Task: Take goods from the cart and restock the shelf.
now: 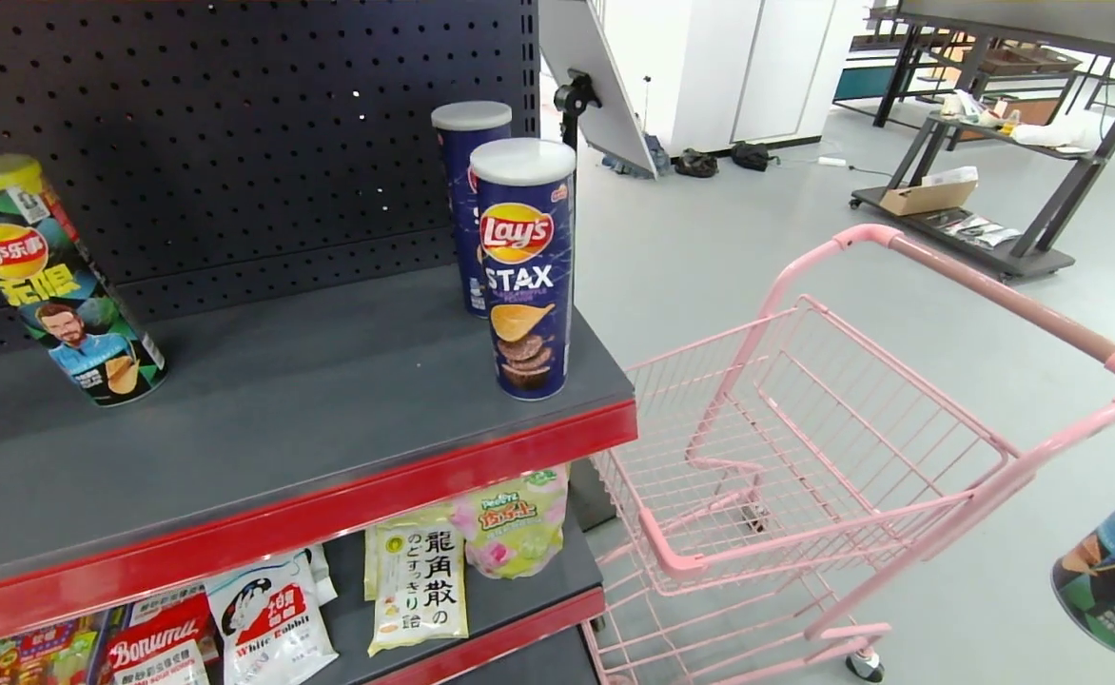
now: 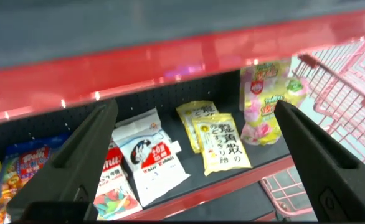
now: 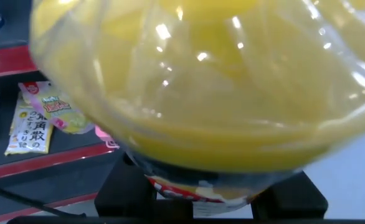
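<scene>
The grey top board of the shelf [image 1: 263, 419] carries a green chips can [image 1: 53, 285] at its left end. Two blue chips cans [image 1: 524, 271] stand at its right end, one behind the other. To the right of the shelf is the pink wire cart [image 1: 805, 428], its basket holding nothing. A second green chips can [image 1: 1114, 580] hangs in the air just right of the cart. Its yellow lid [image 3: 201, 81] is close to the right wrist camera, and my right gripper [image 3: 210, 199] is shut on it. My left gripper [image 2: 192, 168] is open just below the red shelf edge [image 2: 170, 62].
Snack bags lie on the lower shelf: a white one [image 1: 272, 618], a yellow one [image 1: 420, 585] and a green-pink one [image 1: 515, 518]. A tilted white board [image 1: 596, 86] stands behind the shelf. Black tables with a cardboard box [image 1: 929, 195] stand far right across open grey floor.
</scene>
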Robot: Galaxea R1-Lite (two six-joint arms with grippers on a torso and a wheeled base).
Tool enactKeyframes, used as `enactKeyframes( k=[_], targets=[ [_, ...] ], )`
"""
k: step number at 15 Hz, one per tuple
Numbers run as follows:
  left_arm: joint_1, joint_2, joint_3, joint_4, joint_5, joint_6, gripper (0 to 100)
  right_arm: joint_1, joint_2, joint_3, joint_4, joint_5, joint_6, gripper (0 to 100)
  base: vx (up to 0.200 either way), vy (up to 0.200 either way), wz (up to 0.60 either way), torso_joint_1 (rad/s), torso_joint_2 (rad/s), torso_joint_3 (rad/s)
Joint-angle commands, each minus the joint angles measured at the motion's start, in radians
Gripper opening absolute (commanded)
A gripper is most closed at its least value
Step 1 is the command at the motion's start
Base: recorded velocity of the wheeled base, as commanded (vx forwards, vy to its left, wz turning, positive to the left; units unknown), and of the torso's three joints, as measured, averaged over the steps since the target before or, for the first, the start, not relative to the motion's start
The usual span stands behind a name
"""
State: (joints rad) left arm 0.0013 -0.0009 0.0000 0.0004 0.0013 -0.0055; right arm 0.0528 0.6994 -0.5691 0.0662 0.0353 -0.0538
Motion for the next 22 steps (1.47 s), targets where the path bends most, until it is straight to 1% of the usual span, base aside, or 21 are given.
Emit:
enactKeyframes(
  k=[1, 8, 15, 18, 21, 22],
  targets=[
    [0.0, 0.001, 0.0, 0.001, 0.0, -0.001, 100, 0.001, 0.009, -0.001, 0.0, 0.014, -0.001, 0, 0.0, 0.0, 0.0, 0.232, -0.63, -0.383],
    [0.0, 0.001, 0.0, 0.0, 0.0, -0.001, 100, -0.002, 0.057, -0.035, 0.0, 0.011, -0.018, 0, 0.0, 0.0, 0.0, 0.18, -0.45, -0.277],
    [0.0, 0.001, 0.0, 0.0, 0.002, -0.001, 100, -0.002, 0.052, -0.017, -0.003, 0.011, -0.035, 0, 0.0, 0.0, 0.6, 0.016, -0.02, -0.016],
    [0.0, 0.001, 0.0, 0.0, 0.002, -0.001, 100, -0.002, 0.012, 0.046, -0.011, 0.009, -0.035, 0, 0.0, 0.0, 0.6, 0.002, 0.0, -0.002],
    [0.0, 0.001, 0.0, 0.0, 0.002, -0.001, 100, -0.005, -0.084, 0.12, -0.011, 0.008, -0.035, 0, 0.0, 0.0, 0.0, 0.0, 0.0, 0.0],
    [0.0, 0.001, 0.0, 0.0, 0.002, -0.001, 100, -0.005, -0.121, 0.135, -0.011, 0.008, -0.035, 0, 0.0, 0.2, 0.0, 0.012, 0.0, -0.002]
  ],
)
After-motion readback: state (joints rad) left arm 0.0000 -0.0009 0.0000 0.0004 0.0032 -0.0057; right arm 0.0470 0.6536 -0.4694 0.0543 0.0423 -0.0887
